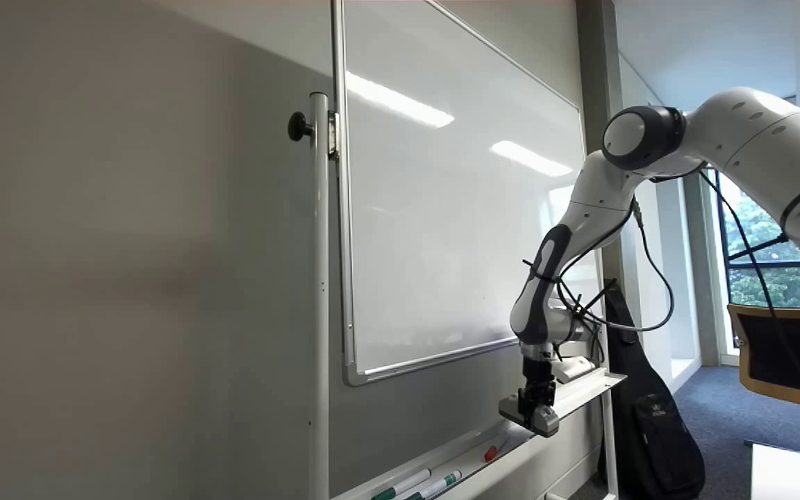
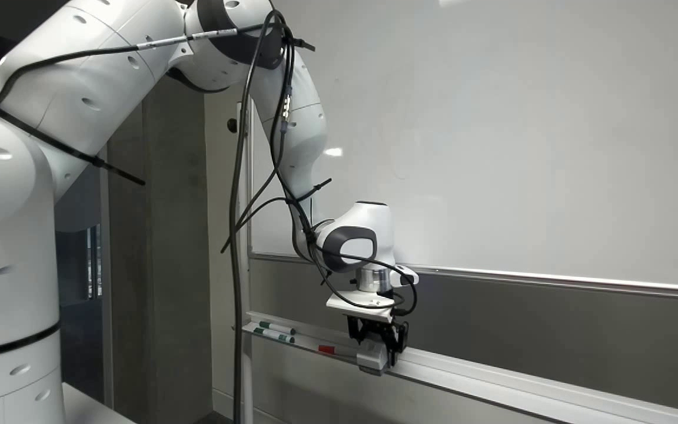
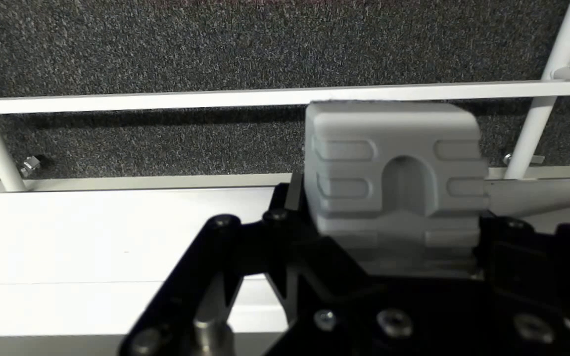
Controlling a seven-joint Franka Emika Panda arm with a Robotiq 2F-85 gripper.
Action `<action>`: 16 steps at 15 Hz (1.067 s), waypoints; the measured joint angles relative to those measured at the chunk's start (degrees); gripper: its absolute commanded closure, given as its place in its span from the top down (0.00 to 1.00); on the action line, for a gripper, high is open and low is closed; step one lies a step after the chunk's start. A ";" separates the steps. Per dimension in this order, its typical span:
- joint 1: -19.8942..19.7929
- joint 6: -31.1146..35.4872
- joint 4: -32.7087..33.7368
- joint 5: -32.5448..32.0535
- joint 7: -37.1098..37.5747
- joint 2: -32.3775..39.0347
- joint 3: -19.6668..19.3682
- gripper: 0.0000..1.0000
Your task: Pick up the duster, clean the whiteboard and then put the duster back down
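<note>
The duster (image 1: 546, 421) is a pale grey block with a darker underside. It lies across the narrow white tray (image 1: 584, 390) below the whiteboard (image 1: 442, 236), and its near end sticks out past the tray's front edge. My gripper (image 2: 378, 352) points down with its fingers on both sides of the duster (image 2: 371, 355). In the wrist view, both fingers of the gripper (image 3: 389, 210) press against the sides of the duster (image 3: 403, 163). I cannot tell whether the duster touches the tray. The whiteboard (image 2: 521, 141) stands above and behind the gripper.
A red-capped marker (image 2: 326, 349) lies on the tray close beside the duster. Several green-capped markers (image 2: 276, 331) lie farther along it. A white stand post (image 1: 319, 278) rises at the tray's end. A black bag (image 1: 653, 423) and a chair (image 1: 785, 354) stand behind. Cables (image 2: 239, 176) hang from the arm.
</note>
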 measured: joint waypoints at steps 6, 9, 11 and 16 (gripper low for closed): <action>-0.01 0.00 1.06 -1.18 0.18 0.39 0.14 0.38; -0.06 0.00 1.23 -1.22 0.22 0.94 0.14 0.38; -0.08 0.00 1.50 -1.28 0.22 1.56 0.15 0.38; -0.08 -0.01 2.47 -1.56 1.07 2.80 0.18 1.00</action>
